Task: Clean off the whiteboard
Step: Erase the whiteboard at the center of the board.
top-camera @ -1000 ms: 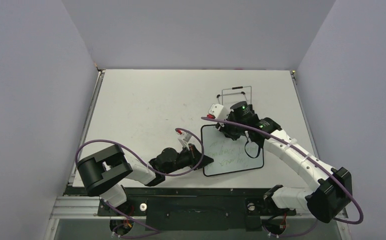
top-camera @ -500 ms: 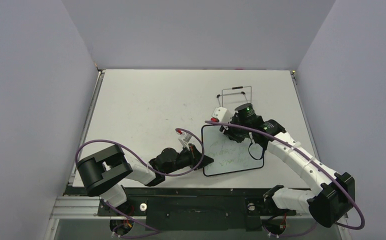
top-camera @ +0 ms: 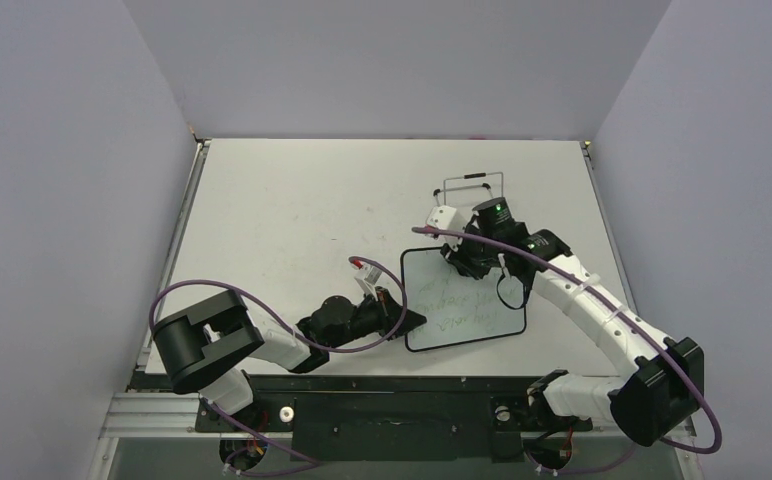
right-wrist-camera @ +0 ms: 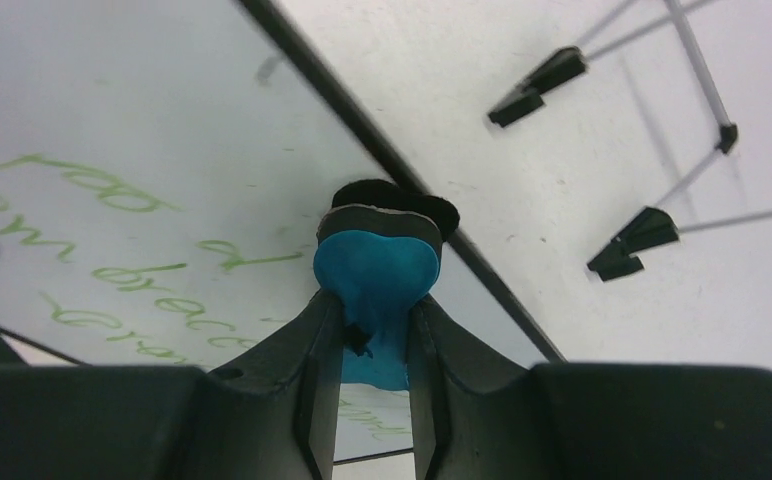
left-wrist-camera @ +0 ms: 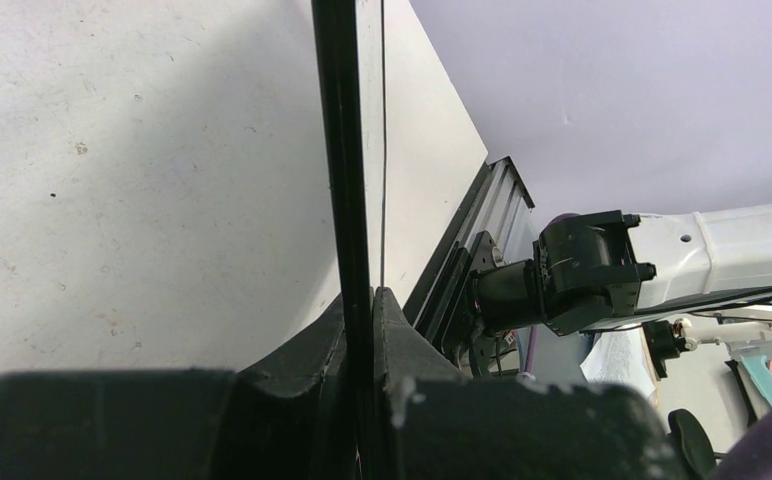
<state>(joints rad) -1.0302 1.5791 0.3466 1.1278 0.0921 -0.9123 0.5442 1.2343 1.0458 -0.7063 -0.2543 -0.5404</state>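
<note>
The right gripper [right-wrist-camera: 374,305] now sits at the far edge of the small rectangular white whiteboard with a thin black frame [top-camera: 457,330], its fingers pinched on a small blue eraser [right-wrist-camera: 375,265] that touches the frame. Green handwriting [right-wrist-camera: 112,275] covers the surface. The whiteboard is held above the white table [top-camera: 282,210], right of centre, its left edge clamped in the left gripper [left-wrist-camera: 360,310].

A white, lightly scuffed table [top-camera: 282,200] is seen; the whiteboard [top-camera: 462,312], marked with green handwriting, is held above its near right part; a wire stand [top-camera: 475,176] is set just behind.
</note>
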